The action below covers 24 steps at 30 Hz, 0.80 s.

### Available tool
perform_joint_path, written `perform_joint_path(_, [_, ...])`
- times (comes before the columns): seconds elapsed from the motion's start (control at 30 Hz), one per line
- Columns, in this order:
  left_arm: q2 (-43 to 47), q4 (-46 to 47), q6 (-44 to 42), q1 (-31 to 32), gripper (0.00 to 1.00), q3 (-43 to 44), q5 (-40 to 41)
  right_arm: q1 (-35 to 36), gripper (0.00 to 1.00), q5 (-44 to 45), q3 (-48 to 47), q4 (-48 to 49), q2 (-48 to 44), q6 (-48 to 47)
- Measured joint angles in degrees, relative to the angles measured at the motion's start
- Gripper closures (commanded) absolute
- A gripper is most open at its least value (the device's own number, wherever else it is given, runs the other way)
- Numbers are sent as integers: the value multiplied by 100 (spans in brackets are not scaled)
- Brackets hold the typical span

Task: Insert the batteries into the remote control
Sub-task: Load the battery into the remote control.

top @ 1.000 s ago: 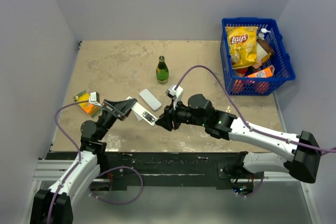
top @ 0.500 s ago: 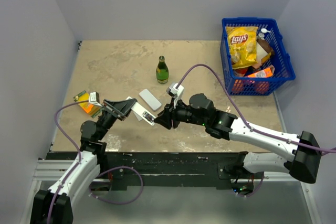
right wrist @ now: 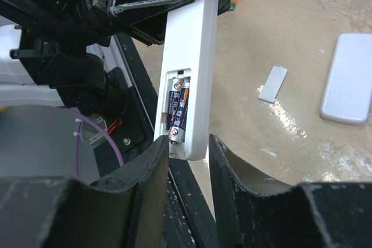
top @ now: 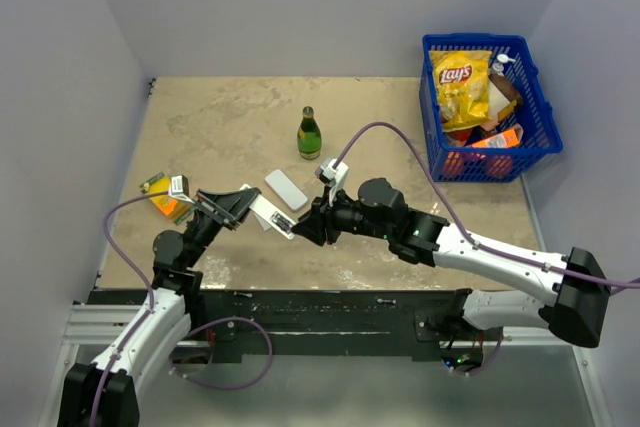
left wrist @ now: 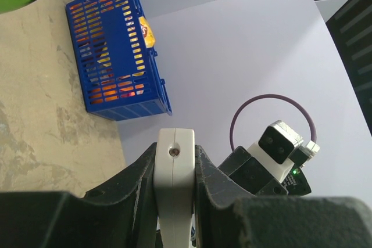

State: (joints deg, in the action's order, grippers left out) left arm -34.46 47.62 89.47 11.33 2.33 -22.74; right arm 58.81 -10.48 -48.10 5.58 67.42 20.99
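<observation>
Beige mottled bench, grey walls all round, and the action was up in the air over the front edge, left of middle. The left gripper (left wrist: 174,169) was clamped on the remote (right wrist: 192,45), holding it off the bench with its open bay turned toward the right arm. And look at that bay in the right wrist view: both batteries (right wrist: 177,108) lay side by side inside it, so the loading looked all but done. The right gripper (right wrist: 189,149) sat at the remote's free end, its jaws parted a little wider than the body and standing either side of it. Whether a finger (right wrist: 148,184) was touching the plastic, I couldn't tell. The nearer cell's end seemed to sit right at the bay's lip, so my call was that it wanted seating, with a gentle, square push down onto the cell and not a squeeze across the casing. The left grip was the anchor, and it held only one end, so any hard shove risked levering the remote out or springing a cell loose. Small, slow pressure was the way, then a check that both cells lay flush. The cover (right wrist: 272,84) lay flat on the bench, just beside a second white bar (right wrist: 347,79), waiting its turn. The bottle (top: 309,134) stood toward the back and the basket (top: 487,162) in the back right corner, well apart from it all.
</observation>
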Motion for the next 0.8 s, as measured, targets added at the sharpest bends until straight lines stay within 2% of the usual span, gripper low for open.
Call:
perform_joint_path(0.43, [24, -52, -9, 0, 100, 0, -4, 0, 67, -11, 0, 15, 24, 7])
perform_joint_path(0.8, [-46, -52, -55, -20, 100, 0, -22, -2, 75, -114, -81, 2, 249, 4])
